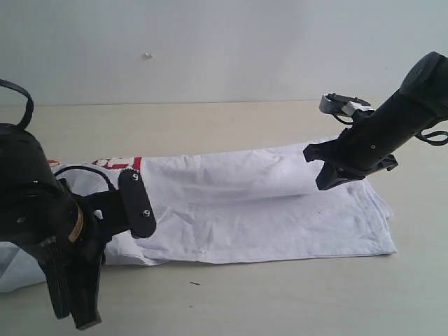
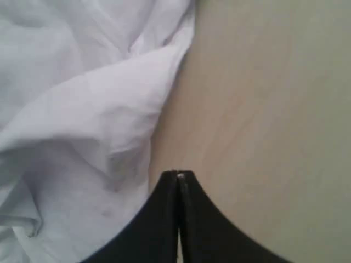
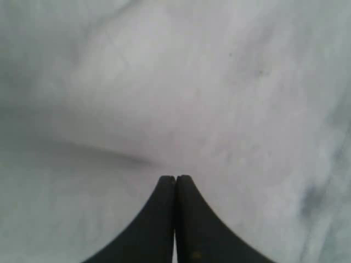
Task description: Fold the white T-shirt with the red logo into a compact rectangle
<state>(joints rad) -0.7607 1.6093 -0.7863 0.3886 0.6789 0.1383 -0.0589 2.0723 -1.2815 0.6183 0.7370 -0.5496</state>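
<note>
The table (image 1: pixel 280 301) carries the white T-shirt (image 1: pixel 266 217). The shirt lies across the table's middle as a long band running left to right, with one lengthwise layer lapped over the other. Judged from this layout, the side folds are done and the crosswise folds remain.

The left gripper (image 2: pixel 178 176) is clenched on nothing. Its tips hang over bare table just beside the shirt's crumpled edge, toward the table's near left. This placement probably keeps it clear of the cloth ahead of a new grasp.

The right gripper (image 3: pixel 175 178) is likewise clenched, poised over smooth fabric at the band's right end. No cloth shows between its jaws.

Only the exterior view shows the red logo (image 1: pixel 119 163), a small strip at the band's left end, partly hidden by the left arm. Only the wrist views show the jaws meeting.
</note>
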